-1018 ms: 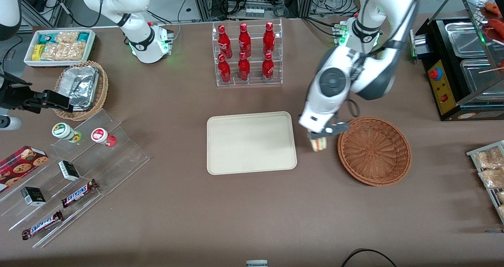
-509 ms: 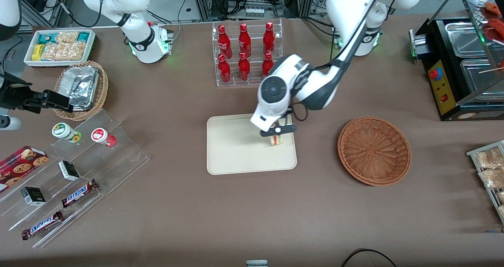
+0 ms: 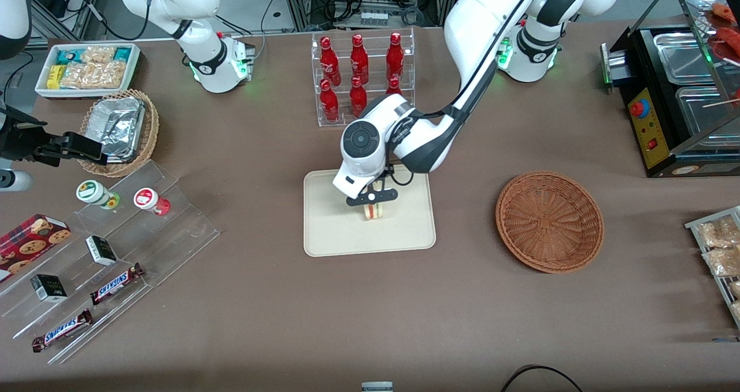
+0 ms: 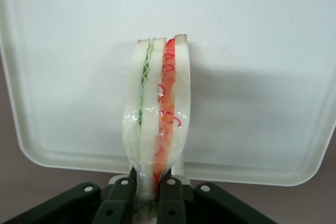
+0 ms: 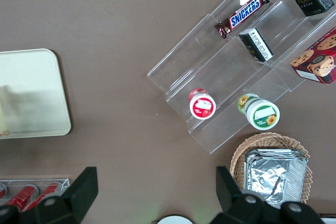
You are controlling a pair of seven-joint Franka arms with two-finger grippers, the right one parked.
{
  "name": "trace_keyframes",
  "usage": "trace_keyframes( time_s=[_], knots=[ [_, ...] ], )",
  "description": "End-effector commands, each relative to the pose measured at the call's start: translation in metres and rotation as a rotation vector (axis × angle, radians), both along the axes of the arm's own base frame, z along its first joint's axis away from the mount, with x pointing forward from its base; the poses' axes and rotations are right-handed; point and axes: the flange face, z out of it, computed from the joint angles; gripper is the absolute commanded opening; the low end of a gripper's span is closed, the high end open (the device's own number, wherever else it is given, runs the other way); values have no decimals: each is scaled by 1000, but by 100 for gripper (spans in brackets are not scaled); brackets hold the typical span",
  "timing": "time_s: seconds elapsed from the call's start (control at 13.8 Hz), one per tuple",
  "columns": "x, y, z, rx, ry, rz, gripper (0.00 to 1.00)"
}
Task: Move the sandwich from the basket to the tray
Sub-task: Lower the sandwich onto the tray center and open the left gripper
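The gripper (image 3: 373,198) hung over the middle of the tray (image 3: 329,230), near the centre of the front view, and it was pinching the sandwich (image 3: 374,211) by one end, its fingers (image 4: 170,192) pressed in on the wrapped bread. In the wrist view the sandwich (image 4: 156,114) stood out lengthwise from the jaws over the pale tray (image 4: 262,51), green layer on one side, red on the other, with film glinting around it. The basket (image 3: 549,221) sat at the right of the front view, well apart from the tray, with nothing in it.

So the carry looked done and the release was what remained, and that was where trouble could come. Whether the wedge was touching the tray or hanging above it could not be told. If it was let go from a height, it could bounce, tip onto its side, or skid toward the rim. The grip was only on the narrow end, so the soft bread could sag or swing. And the film might cling to a finger, dragging the sandwich as the jaws parted.
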Motion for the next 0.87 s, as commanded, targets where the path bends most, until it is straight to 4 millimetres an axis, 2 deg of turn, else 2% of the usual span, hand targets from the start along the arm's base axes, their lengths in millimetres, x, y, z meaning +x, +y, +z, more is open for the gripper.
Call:
trace_keyframes(
  time_s=[0.0, 0.29, 0.8],
  knots=[
    [6, -8, 1, -8, -34, 25, 0],
    [12, -6, 3, -4, -78, 16, 0],
    [15, -5, -20, 18, -89, 40, 0]
  ],
)
